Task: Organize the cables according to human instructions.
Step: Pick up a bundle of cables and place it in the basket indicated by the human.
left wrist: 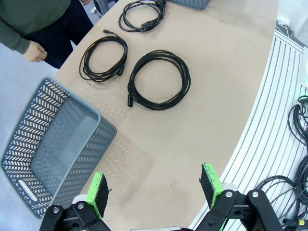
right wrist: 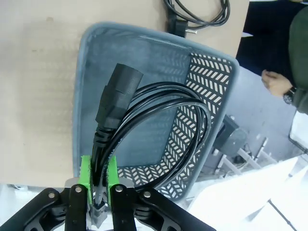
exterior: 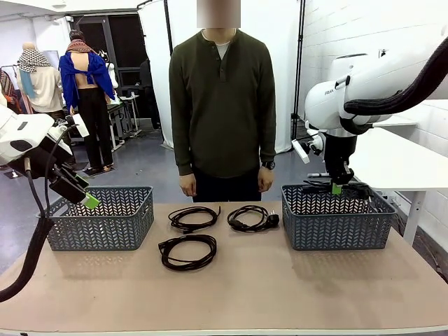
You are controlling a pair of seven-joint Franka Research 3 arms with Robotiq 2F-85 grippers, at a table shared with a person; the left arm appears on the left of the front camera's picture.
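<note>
Three black cable loops lie mid-table: one at the back left (exterior: 192, 218) (left wrist: 103, 57), one at the back right (exterior: 252, 218) (left wrist: 143, 14), one nearer me (exterior: 187, 252) (left wrist: 159, 79). My right gripper (exterior: 337, 187) (right wrist: 98, 175) is shut on a fourth cable (right wrist: 159, 130), whose loop and chunky plug (right wrist: 118, 96) hang over the right grey basket (exterior: 336, 224) (right wrist: 221, 96). My left gripper (exterior: 87, 201) (left wrist: 154, 187) hangs open with nothing in it, by the front edge of the left grey basket (exterior: 105, 220) (left wrist: 53, 149). The person (exterior: 222, 105) stands at the far side, arms down.
The person's hand (right wrist: 274, 82) hangs beyond the right basket. A white table (exterior: 399, 161) stands behind the right arm. Loose cables (left wrist: 301, 144) lie on a white ribbed surface past the table's near edge. The front half of the tabletop (exterior: 280, 294) is bare.
</note>
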